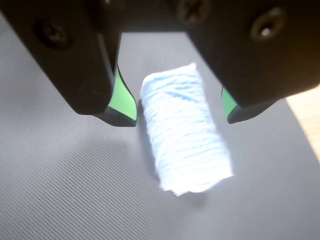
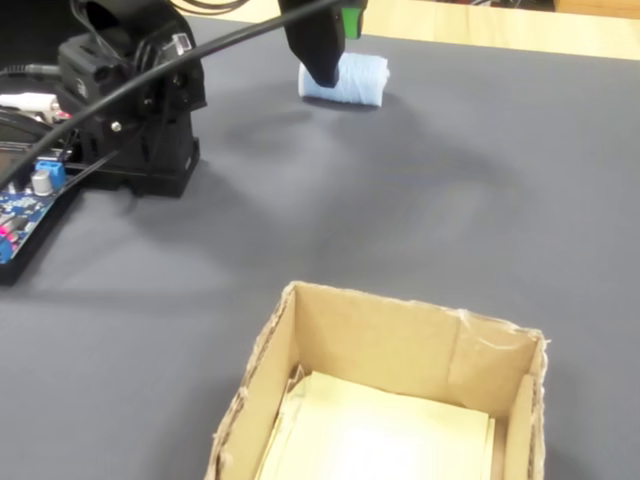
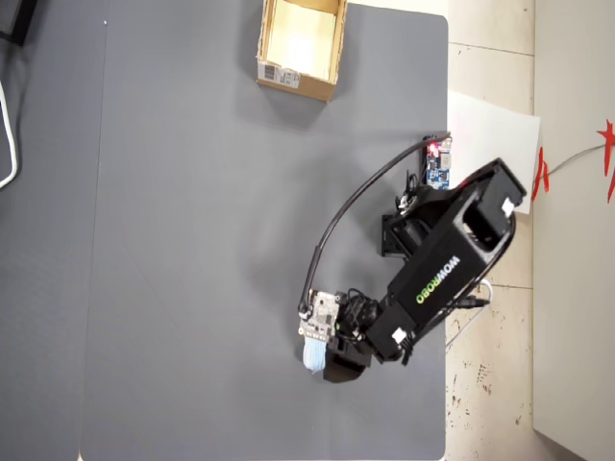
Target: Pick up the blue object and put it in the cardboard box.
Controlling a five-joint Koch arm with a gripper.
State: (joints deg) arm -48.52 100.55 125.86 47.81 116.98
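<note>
Black fingers (image 1: 181,116) with green pads (image 1: 124,97) fill the wrist view, spread wide, gripping nothing. Dark grey matte desk (image 2: 420,200) carries everything. Tan cardboard box (image 3: 298,48) sits well apart. Small pale-blue ribbed roll (image 1: 186,131) lies on the desk between the fingers, long axis along the gap (slightly skewed), untouched; closing should catch its sides.

Pale blue ribbed roll (image 1: 186,131), black gripper (image 1: 177,112) with green pads (image 1: 121,96), tan box (image 2: 400,345).
</note>
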